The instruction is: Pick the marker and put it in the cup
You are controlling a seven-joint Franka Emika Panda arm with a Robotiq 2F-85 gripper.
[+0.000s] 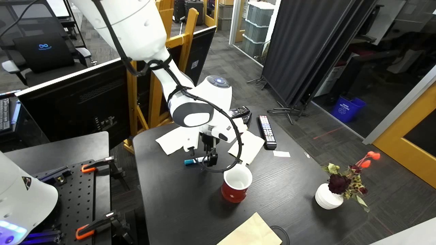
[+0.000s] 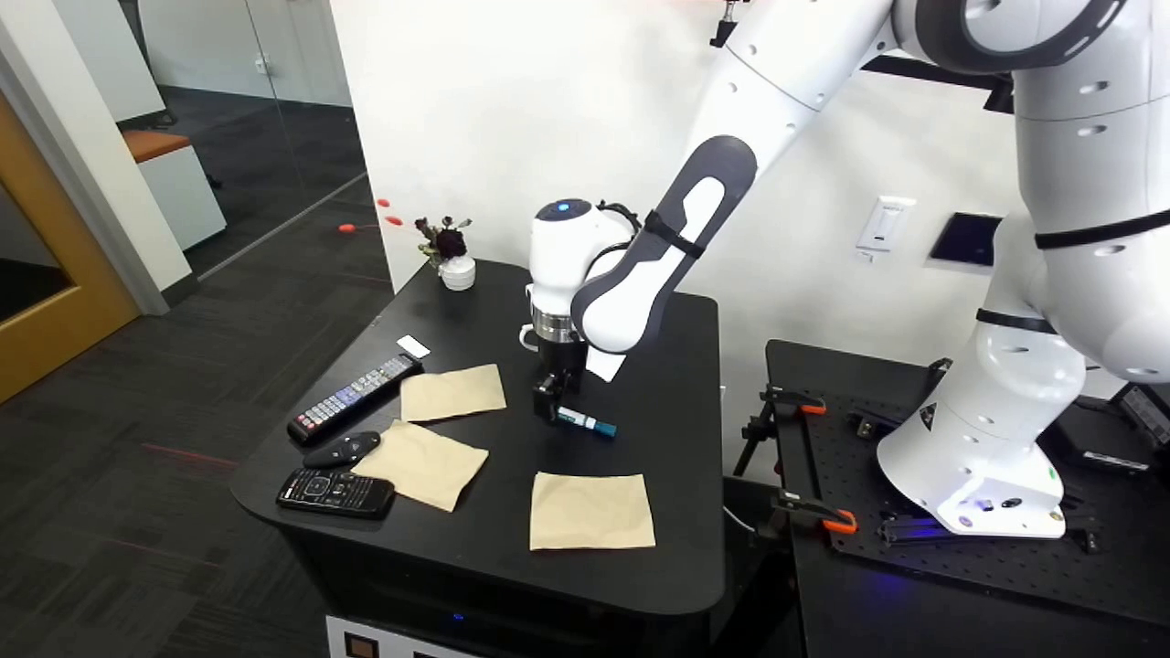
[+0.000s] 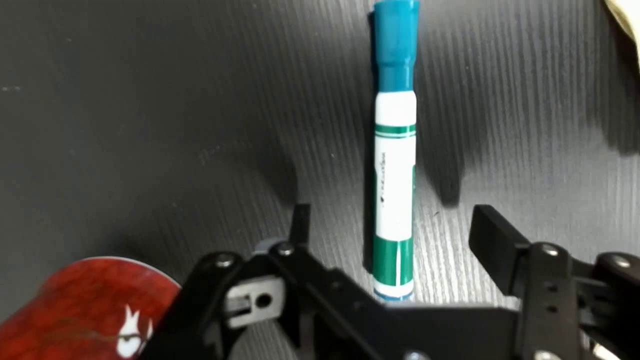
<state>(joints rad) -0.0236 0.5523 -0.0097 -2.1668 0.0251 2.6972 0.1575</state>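
In the wrist view, we see the marker [image 3: 395,165] lying flat on the dark tabletop [image 3: 125,165], its long axis running near to far, teal cap at the far end. The gripper [image 3: 390,222] straddles it, spread wide and holding nothing: one finger to the left of the white-and-green barrel, one to the right, both apart from it. We judge the marker square to the closing direction, so squeezing should catch its near half; whether the fingertips are low enough, we cannot tell. The red cup [image 3: 90,310] stands near left, outside the left finger.
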